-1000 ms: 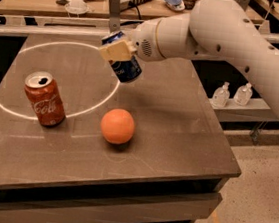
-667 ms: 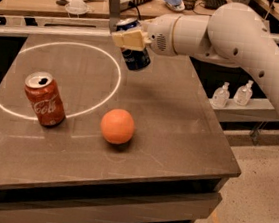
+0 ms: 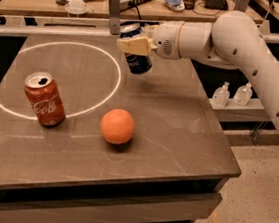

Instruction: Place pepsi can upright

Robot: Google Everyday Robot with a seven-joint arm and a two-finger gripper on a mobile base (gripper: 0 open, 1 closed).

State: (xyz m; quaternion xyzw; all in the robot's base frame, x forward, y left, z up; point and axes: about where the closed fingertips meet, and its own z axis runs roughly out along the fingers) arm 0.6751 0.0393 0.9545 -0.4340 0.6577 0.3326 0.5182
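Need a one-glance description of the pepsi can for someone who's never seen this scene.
Start at the dark grey table, then follow the white robot arm to its gripper above the far side. The small dark-blue aluminium Pepsi can is clamped there, tilted, off the surface. Unlike the red Coca-Cola can and the orange ball, it is blue and airborne.

Glossy pepsi can [image 3: 139, 64] in plastic pincer [image 3: 135, 46], matt table [image 3: 178, 120]
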